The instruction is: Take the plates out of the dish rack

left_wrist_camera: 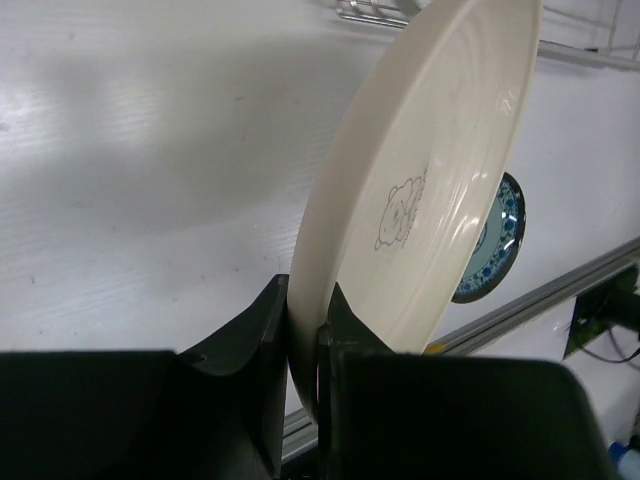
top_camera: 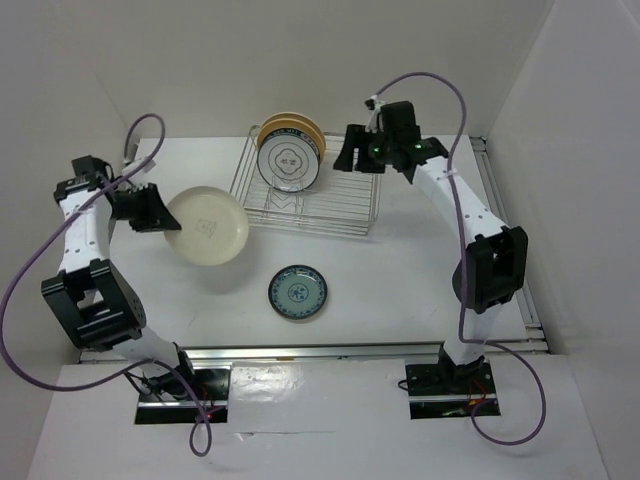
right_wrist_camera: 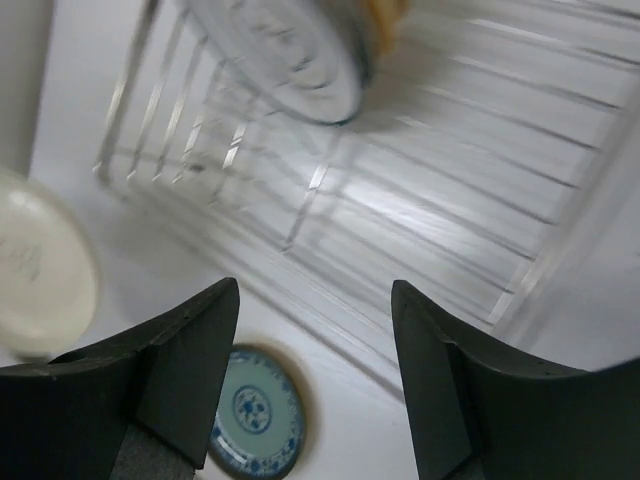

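**Cream plate in left jaws, rim pinch: go easy**

Left jaws are clamped on the rim of the cream plate [top_camera: 207, 225], one jaw on each face. The plate sits near the counter's [top_camera: 400, 290] left edge, just left of the dish rack [top_camera: 340, 205] and clear of its wires. It's held tilted, w/ the bear-print face turned toward the front edge. Can't tell how steep, or whether its low rim touches the counter.

Right jaws stand apart w/ nothing in them, at the rack's right end on the far-edge side.

In the rack, the white plate w/ black ring [top_camera: 290, 160] stands upright at the far-left part, w/ the tan plates [top_camera: 290, 122] packed right behind it. A blue-patterned plate [top_camera: 297, 293] lies flat approx. mid-counter, nearer the front edge.

Handling, my read:
- **Material:** prob. glazed ceramic. That means stiff, smooth and likely slippery, and it'll chip or crack if dropped or knocked on the wire.
- **Cream plate:** it's large, so a rim pinch carries most of the wt. well out from the jaws. Expect it to try to pivot in the grip. Move slow, lower till the rim meets the counter, and lay it flat before you release.
- **Rack plates:** take the top rim w/ one jaw per face. Lift straight up out of the prongs and don't drag sideways.
- **Order:** the white one is in front, so it's the easy reach. The tan ones leave little room to get a jaw between.
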Robot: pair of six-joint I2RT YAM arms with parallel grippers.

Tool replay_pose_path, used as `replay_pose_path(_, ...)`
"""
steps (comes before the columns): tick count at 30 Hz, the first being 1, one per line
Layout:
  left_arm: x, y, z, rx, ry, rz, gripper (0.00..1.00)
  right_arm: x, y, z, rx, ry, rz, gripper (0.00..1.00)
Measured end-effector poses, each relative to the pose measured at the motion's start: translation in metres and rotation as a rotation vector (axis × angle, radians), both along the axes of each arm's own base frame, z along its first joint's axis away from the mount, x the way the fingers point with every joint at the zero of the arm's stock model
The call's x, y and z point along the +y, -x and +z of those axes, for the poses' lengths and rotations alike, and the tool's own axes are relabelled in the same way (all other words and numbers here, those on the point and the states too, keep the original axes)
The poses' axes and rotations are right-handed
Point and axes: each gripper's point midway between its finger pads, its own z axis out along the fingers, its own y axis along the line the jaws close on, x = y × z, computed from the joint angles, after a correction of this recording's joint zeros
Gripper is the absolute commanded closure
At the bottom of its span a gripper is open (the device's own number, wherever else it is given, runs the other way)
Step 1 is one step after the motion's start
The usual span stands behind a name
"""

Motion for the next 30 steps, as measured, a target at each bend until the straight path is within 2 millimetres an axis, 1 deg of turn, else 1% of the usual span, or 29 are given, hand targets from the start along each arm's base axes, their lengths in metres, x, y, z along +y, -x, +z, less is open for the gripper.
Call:
replay_pose_path(2, 0.016, 0.010, -0.004, 0.009, 0.032, 0.083, 1.00, -0.038, -0.017, -0.002, 0.012, 0.022, -0.127, 0.32)
replay_pose_path(3, 0.026, 0.013, -0.008, 0.015, 0.046, 0.127, 1.00, -0.059, -0.025, -0.006, 0.024, 0.039, -0.191, 0.36)
replay_pose_path(5, 0.043, 0.018, -0.018, 0.039, 0.066, 0.203, 1.00, -0.100, -0.039, -0.020, 0.060, 0.091, -0.325, 0.39)
replay_pose_path(6, 0.051, 0.019, -0.026, 0.061, 0.069, 0.232, 1.00, -0.114, -0.044, -0.027, 0.075, 0.118, -0.375, 0.39)
replay_pose_path(8, 0.060, 0.018, -0.043, 0.099, 0.065, 0.260, 1.00, -0.126, -0.049, -0.041, 0.100, 0.161, -0.425, 0.40)
replay_pose_path(10, 0.063, 0.017, -0.068, 0.151, 0.062, 0.265, 1.00, -0.128, -0.052, -0.058, 0.129, 0.201, -0.445, 0.44)
replay_pose_path(12, 0.063, 0.021, -0.092, 0.209, 0.059, 0.265, 1.00, -0.128, -0.054, -0.076, 0.158, 0.227, -0.448, 0.45)
replay_pose_path(14, 0.062, 0.025, -0.110, 0.261, 0.059, 0.261, 1.00, -0.129, -0.056, -0.094, 0.187, 0.250, -0.452, 0.48)
replay_pose_path(16, 0.061, 0.024, -0.121, 0.285, 0.061, 0.256, 1.00, -0.130, -0.058, -0.109, 0.213, 0.269, -0.453, 0.52)
replay_pose_path(17, 0.059, 0.023, -0.124, 0.290, 0.065, 0.253, 1.00, -0.130, -0.058, -0.115, 0.223, 0.274, -0.452, 0.53)
replay_pose_path(20, 0.055, 0.018, -0.129, 0.287, 0.072, 0.236, 1.00, -0.129, -0.061, -0.129, 0.244, 0.282, -0.450, 0.61)
replay_pose_path(21, 0.053, 0.017, -0.130, 0.289, 0.073, 0.230, 0.96, -0.128, -0.062, -0.133, 0.249, 0.280, -0.448, 0.68)
replay_pose_path(23, 0.049, 0.014, -0.132, 0.291, 0.073, 0.217, 0.90, -0.125, -0.067, -0.137, 0.249, 0.274, -0.440, 0.75)
replay_pose_path(24, 0.048, 0.014, -0.133, 0.291, 0.072, 0.215, 0.83, -0.123, -0.069, -0.140, 0.250, 0.271, -0.437, 0.78)
replay_pose_path(25, 0.046, 0.014, -0.134, 0.294, 0.073, 0.216, 0.79, -0.122, -0.071, -0.140, 0.247, 0.269, -0.436, 0.81)
replay_pose_path(26, 0.045, 0.014, -0.134, 0.298, 0.073, 0.216, 0.74, -0.120, -0.073, -0.142, 0.244, 0.267, -0.436, 0.86)
replay_pose_path(28, 0.045, 0.016, -0.136, 0.308, 0.068, 0.222, 0.66, -0.119, -0.076, -0.144, 0.240, 0.262, -0.437, 0.91)
replay_pose_path(29, 0.046, 0.018, -0.139, 0.318, 0.054, 0.226, 0.59, -0.119, -0.077, -0.143, 0.237, 0.263, -0.440, 0.93)
replay_pose_path(30, 0.050, 0.021, -0.142, 0.332, 0.029, 0.231, 0.57, -0.119, -0.078, -0.143, 0.235, 0.269, -0.446, 0.96)
